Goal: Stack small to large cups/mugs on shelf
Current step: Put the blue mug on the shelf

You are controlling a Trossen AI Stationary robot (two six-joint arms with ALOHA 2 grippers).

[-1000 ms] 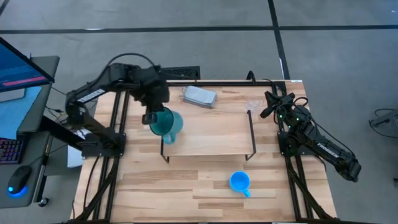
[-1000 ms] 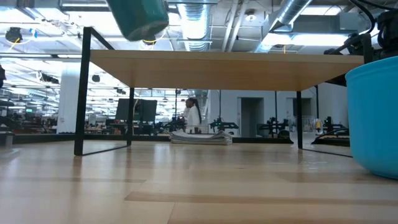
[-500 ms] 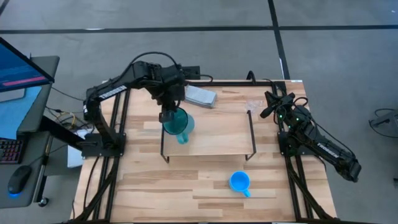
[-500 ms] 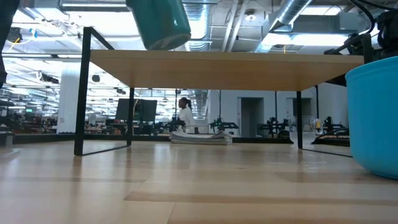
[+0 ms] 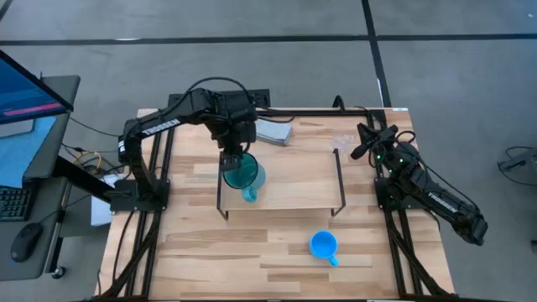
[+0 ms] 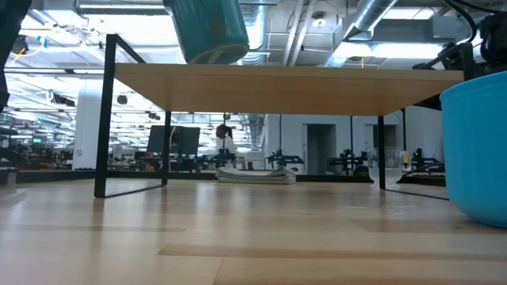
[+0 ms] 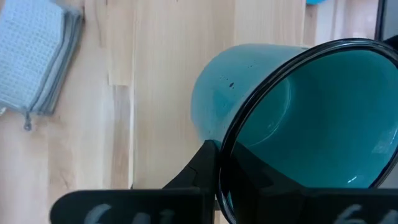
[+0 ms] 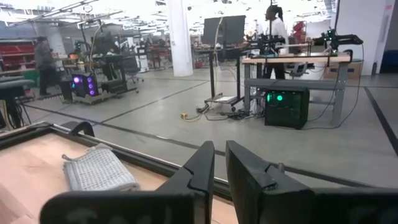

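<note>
Left gripper (image 5: 232, 156): clamped on the rim of the teal mug (image 5: 242, 174), one finger inside the mouth, one outside.
Teal mug: held above the left part of the shelf (image 5: 294, 180), mouth up, handle pointing toward the table's front edge; in the low view its base (image 6: 207, 32) hangs clear of the board.
Shelf: light-wood board on thin dark legs, mid-table.
Blue mug (image 5: 323, 245): upright on the tabletop (image 5: 210, 252) in front of the shelf, toward its right end.
Clear cup (image 5: 341, 142): near the shelf's rear right corner, faint.
Grey cloth (image 5: 273, 131): behind the shelf.
Right gripper (image 5: 362, 144): resting at the table's right rear edge, fingers nearly together, gripping nothing.
</note>
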